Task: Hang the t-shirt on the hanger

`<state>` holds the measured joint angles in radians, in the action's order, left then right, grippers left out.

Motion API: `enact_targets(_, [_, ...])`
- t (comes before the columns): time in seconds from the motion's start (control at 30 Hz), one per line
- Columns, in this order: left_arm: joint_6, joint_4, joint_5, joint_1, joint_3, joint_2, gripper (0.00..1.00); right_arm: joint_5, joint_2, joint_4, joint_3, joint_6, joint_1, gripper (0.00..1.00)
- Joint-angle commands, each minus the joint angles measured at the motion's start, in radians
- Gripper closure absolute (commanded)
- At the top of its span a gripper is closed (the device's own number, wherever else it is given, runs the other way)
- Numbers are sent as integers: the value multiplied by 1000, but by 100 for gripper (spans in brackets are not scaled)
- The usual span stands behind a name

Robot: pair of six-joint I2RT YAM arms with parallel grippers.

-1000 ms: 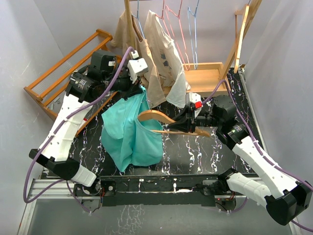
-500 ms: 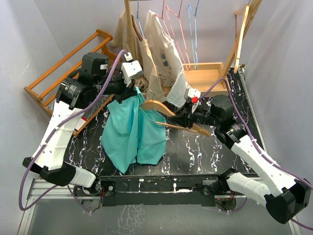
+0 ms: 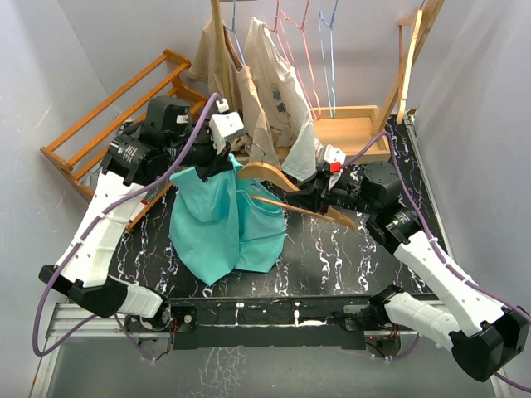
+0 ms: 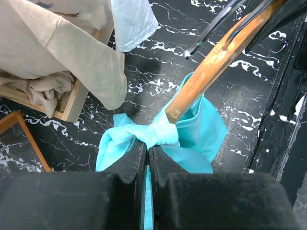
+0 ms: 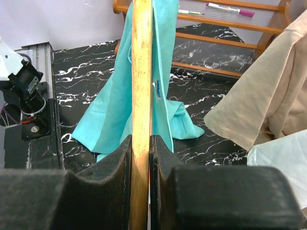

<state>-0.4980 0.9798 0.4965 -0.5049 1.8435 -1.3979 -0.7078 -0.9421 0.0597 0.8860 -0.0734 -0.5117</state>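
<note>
The teal t-shirt [image 3: 224,228] hangs from my left gripper [image 3: 226,159], which is shut on a bunched fold of it above the table; its lower part rests on the black marbled table. In the left wrist view the shirt [image 4: 158,134] is pinched at my left gripper [image 4: 147,149], and one end of the wooden hanger [image 4: 211,67] pokes into the cloth. My right gripper [image 3: 319,197] is shut on the hanger [image 3: 274,178], holding it level with its left arm inside the shirt. The right wrist view shows the hanger [image 5: 141,72] clamped at my right gripper [image 5: 141,143], with the shirt [image 5: 115,105] behind.
Beige shirts [image 3: 278,91] hang on a rack at the back with pink and blue wire hangers [image 3: 311,50]. A wooden rack [image 3: 116,116] lies at the left, a wooden stand [image 3: 348,128] at the back right. Grey walls close in both sides.
My left gripper has moved the shirt slightly toward the front. My right gripper has moved the hanger slightly toward the back.
</note>
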Motion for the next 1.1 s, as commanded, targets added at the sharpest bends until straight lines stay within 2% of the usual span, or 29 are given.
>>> enact_targets(0.0, [14, -20, 52, 4, 28, -8, 100, -17, 30, -127, 34, 9, -4, 92])
enact_targets(0.43, [80, 11, 216, 2, 134, -88, 100, 0, 8, -176, 26, 15, -4, 92])
enact_targets(1.07, [68, 59, 193, 2, 113, -34, 100, 103, -15, -210, -19, 13, -5, 92])
